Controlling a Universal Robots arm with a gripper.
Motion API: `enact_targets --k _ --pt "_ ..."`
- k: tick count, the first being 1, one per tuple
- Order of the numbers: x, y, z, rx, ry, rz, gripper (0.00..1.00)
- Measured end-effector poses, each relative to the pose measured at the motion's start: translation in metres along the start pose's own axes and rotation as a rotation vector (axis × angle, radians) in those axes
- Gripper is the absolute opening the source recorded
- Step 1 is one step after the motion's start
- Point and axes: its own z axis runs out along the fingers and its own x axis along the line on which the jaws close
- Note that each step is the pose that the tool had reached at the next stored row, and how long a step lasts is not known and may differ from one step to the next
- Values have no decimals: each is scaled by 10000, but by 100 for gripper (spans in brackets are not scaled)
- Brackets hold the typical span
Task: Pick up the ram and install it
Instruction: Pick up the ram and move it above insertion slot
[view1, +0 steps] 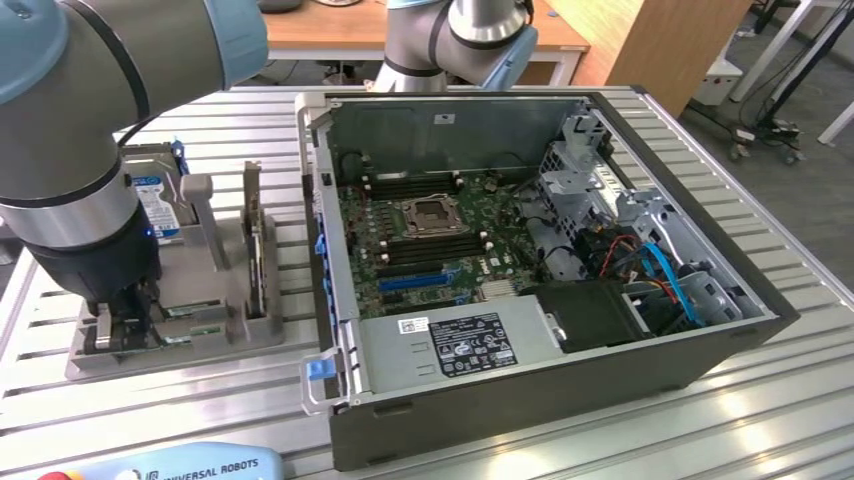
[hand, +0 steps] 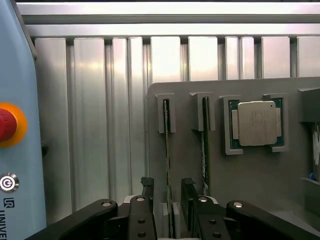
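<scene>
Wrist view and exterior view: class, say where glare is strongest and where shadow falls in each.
Wrist view: glare washes the slatted table beyond the grey holder, which is evenly lit. Exterior view: the computer case is dim inside, while the table shines around it.

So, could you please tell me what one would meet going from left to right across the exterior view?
gripper → blue corner latch → processor socket → blue cables
</scene>
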Motion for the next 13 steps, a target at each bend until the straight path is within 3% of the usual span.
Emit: enact_targets --k 13 --pt "2 -3 69 -3 7 -148 36"
